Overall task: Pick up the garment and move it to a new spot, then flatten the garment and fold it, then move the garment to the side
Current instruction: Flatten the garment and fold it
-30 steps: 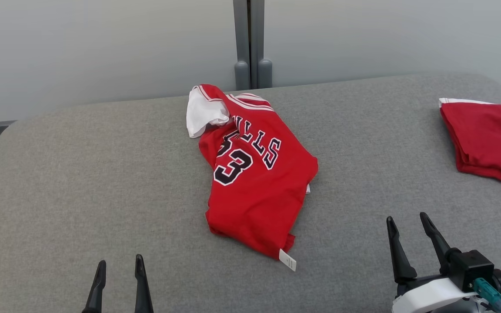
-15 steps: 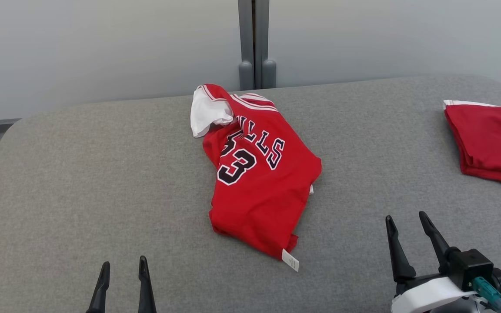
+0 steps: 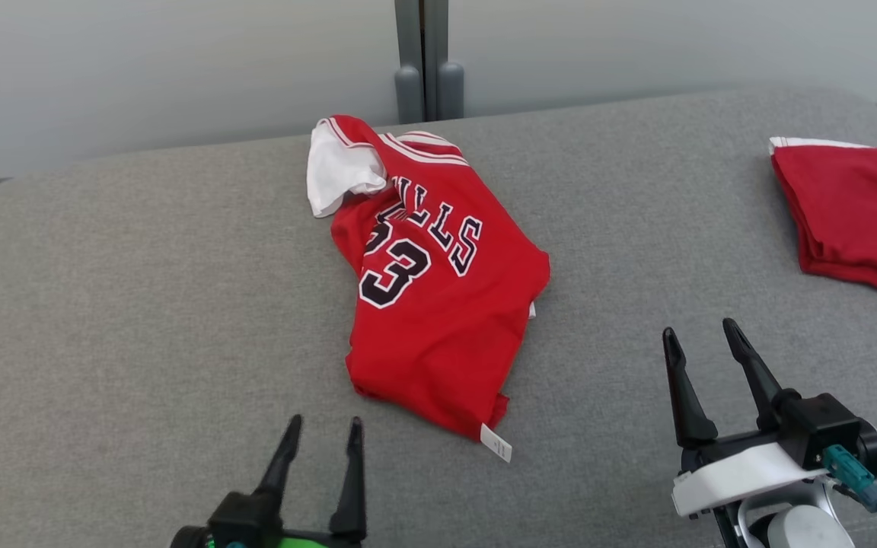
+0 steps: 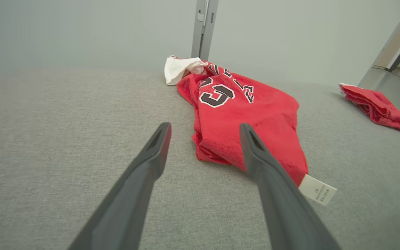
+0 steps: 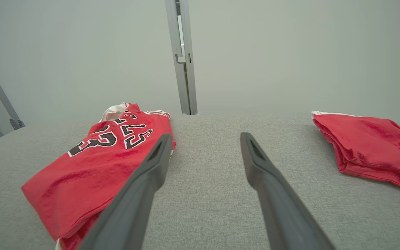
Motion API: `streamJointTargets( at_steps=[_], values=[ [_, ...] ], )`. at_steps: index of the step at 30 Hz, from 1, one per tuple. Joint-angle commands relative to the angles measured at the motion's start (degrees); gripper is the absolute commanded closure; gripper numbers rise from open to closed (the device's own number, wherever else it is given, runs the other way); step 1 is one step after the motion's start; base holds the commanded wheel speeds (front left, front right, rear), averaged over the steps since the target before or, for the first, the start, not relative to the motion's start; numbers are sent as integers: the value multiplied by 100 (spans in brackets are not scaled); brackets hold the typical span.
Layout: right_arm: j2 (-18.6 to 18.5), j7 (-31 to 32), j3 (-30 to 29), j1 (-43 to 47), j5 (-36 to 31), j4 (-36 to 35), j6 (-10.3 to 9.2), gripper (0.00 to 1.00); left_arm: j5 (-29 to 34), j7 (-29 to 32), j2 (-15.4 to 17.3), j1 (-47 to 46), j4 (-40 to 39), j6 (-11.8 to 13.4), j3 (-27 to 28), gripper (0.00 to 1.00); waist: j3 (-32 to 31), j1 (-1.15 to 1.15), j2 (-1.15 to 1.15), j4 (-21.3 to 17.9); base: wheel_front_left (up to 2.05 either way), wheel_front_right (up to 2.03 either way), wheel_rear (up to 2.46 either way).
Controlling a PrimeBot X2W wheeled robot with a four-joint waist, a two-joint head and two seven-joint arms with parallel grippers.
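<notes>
The garment point(image 3: 431, 304) is a red jersey with black-and-white lettering and the number 33, lying rumpled mid-table with a white sleeve turned out at its far end and a white tag at its near corner. It also appears in the left wrist view point(image 4: 252, 114) and the right wrist view point(image 5: 96, 163). My left gripper point(image 3: 324, 426) stands open just short of the garment's near edge, nothing between its fingers. My right gripper point(image 3: 701, 339) is open to the right of the garment, apart from it.
A second red cloth point(image 3: 853, 213) lies folded at the table's far right edge. The grey fabric table point(image 3: 141, 304) has rounded far corners. A grey post point(image 3: 423, 61) stands behind it against a pale wall.
My left gripper has come forward and to the right, closer to the garment's near edge. The right gripper has edged forward. The head camera has shifted a little.
</notes>
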Motion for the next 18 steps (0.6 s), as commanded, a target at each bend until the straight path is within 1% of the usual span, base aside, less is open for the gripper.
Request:
streamJointTargets(
  at_steps=[1,2,5,9,13,15,18],
  values=[
    [-11,-18,0,-110,43,-27,-9,0,-98,132,12,-241,232,-58,-197,0,371,0,0,-292,0,0,0],
    [-12,-18,8,-175,50,-38,-9,0,-69,230,13,-413,423,-115,-373,0,469,0,0,-374,0,0,0],
    [-12,-18,1,-294,85,-44,-9,0,-177,426,18,-777,841,-183,-706,0,689,0,0,-582,0,0,0],
    [-9,-17,-10,-381,121,-10,-9,0,-295,543,18,-1027,1272,-171,-959,0,877,0,0,-869,0,0,0],
    [-9,-18,-14,-400,98,16,-9,0,-331,675,23,-1147,1636,-254,-1102,0,928,0,0,-1114,0,0,0],
    [-9,-18,-14,-399,75,15,-9,0,-337,644,22,-1188,1698,-265,-1133,0,941,0,0,-1202,0,0,0],
    [-7,-18,-18,-436,69,-6,-9,0,-330,558,22,-1301,1770,-172,-1110,0,970,0,0,-1291,0,0,0]
  ],
)
